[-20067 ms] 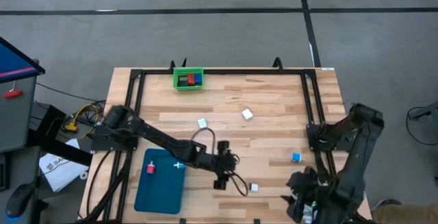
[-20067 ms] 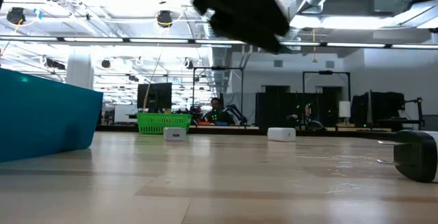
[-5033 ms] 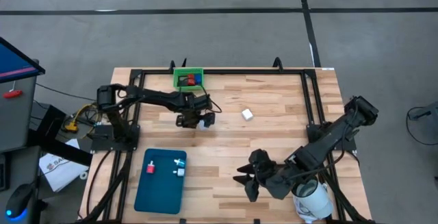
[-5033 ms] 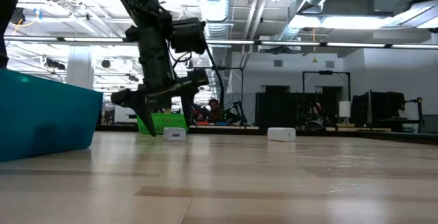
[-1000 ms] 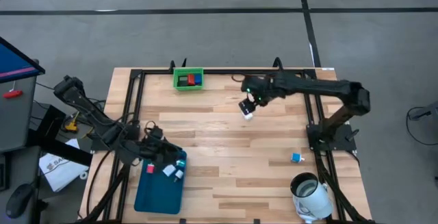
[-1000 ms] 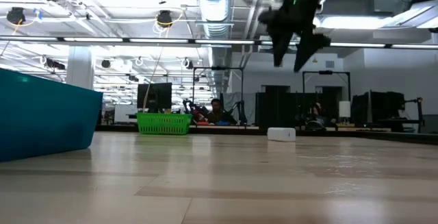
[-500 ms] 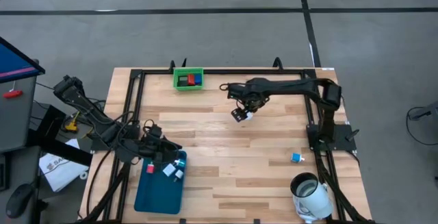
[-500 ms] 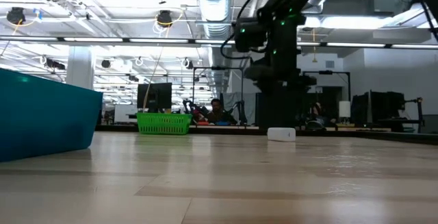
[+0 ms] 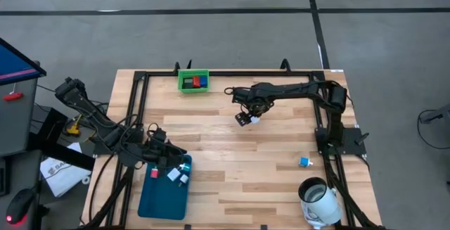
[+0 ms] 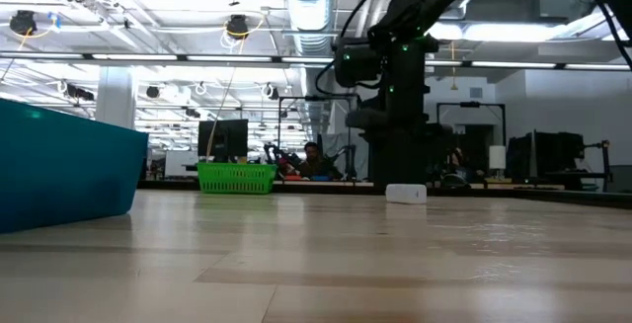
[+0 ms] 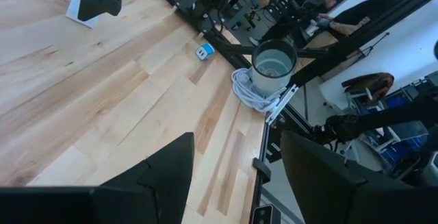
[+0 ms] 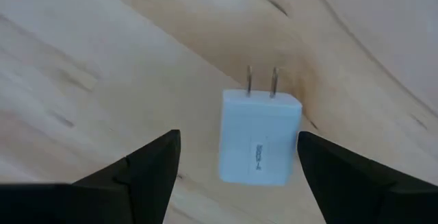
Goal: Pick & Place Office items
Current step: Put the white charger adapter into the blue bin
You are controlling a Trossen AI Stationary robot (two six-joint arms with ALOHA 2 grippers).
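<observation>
A white plug-in charger cube [image 12: 260, 145] with two metal prongs lies flat on the wooden table, at the far middle in the high view [image 9: 252, 119]. My right gripper [image 12: 238, 142] is open just above it, with one finger on either side and apart from it. It also shows in the high view [image 9: 245, 117]. My left gripper [image 9: 163, 154] is open and empty over the far edge of the teal tray [image 9: 151, 198]. The tray holds a red piece [image 9: 153, 173], white bits [image 9: 173, 176] and a cyan bit [image 9: 185, 167]. A blue cube [image 9: 304, 162] lies at the right.
A green bin [image 9: 193, 81] with red and blue blocks stands at the far edge. A white mug-like cylinder [image 9: 316, 199] with a coiled white cord stands at the near right corner. A black frame [image 9: 318, 103] runs along the table's sides.
My right gripper has gone toward the table's far middle and down onto the white charger, staying open. The charger has not moved. My left arm has moved up and sideways.
</observation>
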